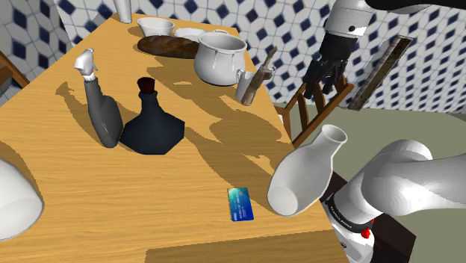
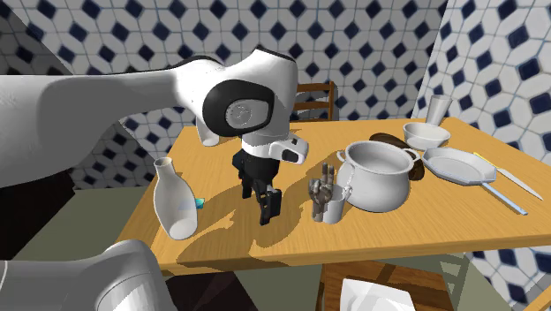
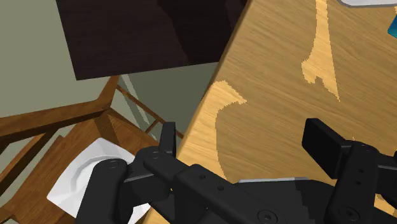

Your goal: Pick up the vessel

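Note:
A white narrow-necked vessel stands upright at the table's near edge, close to the stand. My black gripper hangs open over the table's side edge, between that vessel and a mug. It is apart from both and holds nothing. In the wrist view the gripper straddles the wooden table edge, with its fingers standing wide apart. A dark blue flask stands mid-table.
A white pot, bowls, a loaf and a frying pan crowd the far end. A grey bottle stands beside the flask. A blue card lies near the vessel. A wooden chair stands below the gripper.

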`<action>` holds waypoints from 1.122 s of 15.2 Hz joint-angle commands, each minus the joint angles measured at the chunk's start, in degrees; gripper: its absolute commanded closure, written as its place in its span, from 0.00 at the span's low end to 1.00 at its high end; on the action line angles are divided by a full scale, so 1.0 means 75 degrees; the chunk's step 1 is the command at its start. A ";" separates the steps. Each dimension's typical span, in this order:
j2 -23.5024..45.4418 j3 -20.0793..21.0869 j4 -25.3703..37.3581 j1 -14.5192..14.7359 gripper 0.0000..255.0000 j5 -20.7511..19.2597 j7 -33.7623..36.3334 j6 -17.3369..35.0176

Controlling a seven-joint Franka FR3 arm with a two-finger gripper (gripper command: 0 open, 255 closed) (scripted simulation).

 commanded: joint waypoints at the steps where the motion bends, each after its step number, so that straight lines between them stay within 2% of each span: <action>1: 0.0000 0.0000 0.0000 0.0000 0.00 0.0000 0.0000 0.0000; 9: 0.1358 0.1076 0.0892 0.0463 0.00 0.0846 0.1151 0.0729; 17: 0.3025 0.2036 0.2310 0.0761 0.00 0.1188 0.2280 0.1302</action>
